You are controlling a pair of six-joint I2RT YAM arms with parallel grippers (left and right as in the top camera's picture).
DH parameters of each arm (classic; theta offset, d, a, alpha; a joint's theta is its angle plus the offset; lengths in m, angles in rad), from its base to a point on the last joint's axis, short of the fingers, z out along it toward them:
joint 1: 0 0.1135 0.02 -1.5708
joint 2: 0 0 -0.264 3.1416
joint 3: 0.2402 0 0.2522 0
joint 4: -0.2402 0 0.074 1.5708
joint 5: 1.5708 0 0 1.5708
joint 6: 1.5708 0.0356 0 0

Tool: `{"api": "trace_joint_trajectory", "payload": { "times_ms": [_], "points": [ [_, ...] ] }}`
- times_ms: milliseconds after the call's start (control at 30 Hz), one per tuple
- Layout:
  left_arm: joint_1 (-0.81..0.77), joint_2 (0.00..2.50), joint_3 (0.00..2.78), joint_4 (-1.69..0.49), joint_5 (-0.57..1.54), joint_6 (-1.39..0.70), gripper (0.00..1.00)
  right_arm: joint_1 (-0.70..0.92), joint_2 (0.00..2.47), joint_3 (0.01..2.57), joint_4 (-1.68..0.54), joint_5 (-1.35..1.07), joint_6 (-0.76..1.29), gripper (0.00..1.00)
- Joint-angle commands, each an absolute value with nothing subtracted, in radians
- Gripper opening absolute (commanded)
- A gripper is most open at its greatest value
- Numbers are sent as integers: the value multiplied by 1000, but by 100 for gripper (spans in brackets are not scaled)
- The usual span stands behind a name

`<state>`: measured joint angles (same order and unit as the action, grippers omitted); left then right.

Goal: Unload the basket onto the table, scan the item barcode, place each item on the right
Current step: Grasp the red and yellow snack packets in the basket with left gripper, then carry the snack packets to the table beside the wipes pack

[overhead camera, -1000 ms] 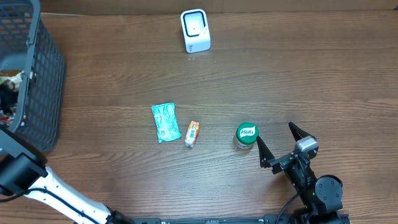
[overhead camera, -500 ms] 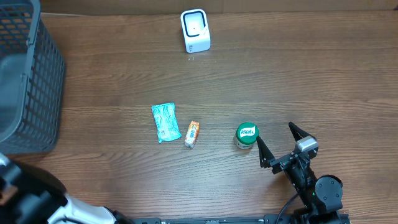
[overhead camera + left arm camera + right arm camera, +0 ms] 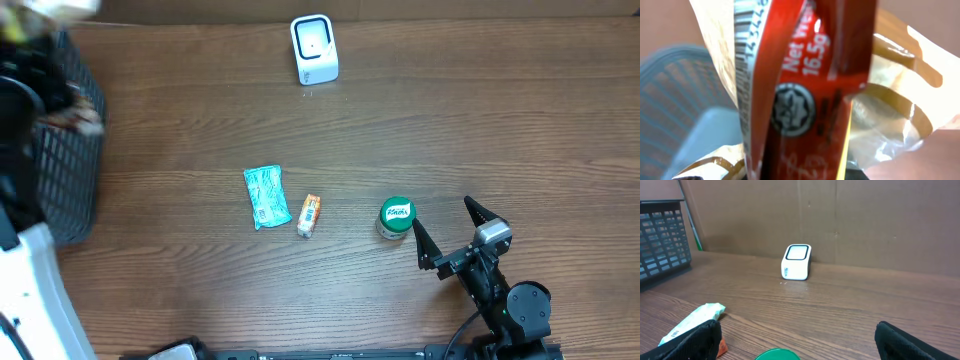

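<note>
Black right arm (image 3: 525,310), pointed jaws, silver block (image 3: 492,234) — white left arm (image 3: 35,290).

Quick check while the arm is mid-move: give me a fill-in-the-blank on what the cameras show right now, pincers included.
1. The packet filling the left wrist view, barcode along its edge, is mostly ____.
2. The right pincer stands ____, with nothing between its fingers.
3. The jar beside the right pincer has a ____ lid.
4. The scanner at the far side of the table is ____ in colour.

Missing words: red; open; green; white
</note>
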<state>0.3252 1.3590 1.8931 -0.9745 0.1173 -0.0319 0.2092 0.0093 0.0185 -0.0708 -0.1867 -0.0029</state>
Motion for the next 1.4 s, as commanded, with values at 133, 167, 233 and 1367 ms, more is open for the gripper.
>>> {"api": "trace_joint_trajectory", "payload": {
  "times_ms": [133, 167, 233, 1367],
  "points": [
    [137, 1355, 1869, -1205, 58, -90, 4, 205, 3, 8, -65, -185, -3, 100],
    [127, 1363, 1858, -1220, 59, -91, 4, 205, 3, 8, -65, -185, -3, 100],
    [109, 1380, 1829, -1243, 59, -94, 4, 205, 3, 8, -65, -185, -3, 100],
    [-34, 1401, 1020, -859, -20, -278, 4, 205, 3, 8, -65, -185, -3, 100]
  ]
}}
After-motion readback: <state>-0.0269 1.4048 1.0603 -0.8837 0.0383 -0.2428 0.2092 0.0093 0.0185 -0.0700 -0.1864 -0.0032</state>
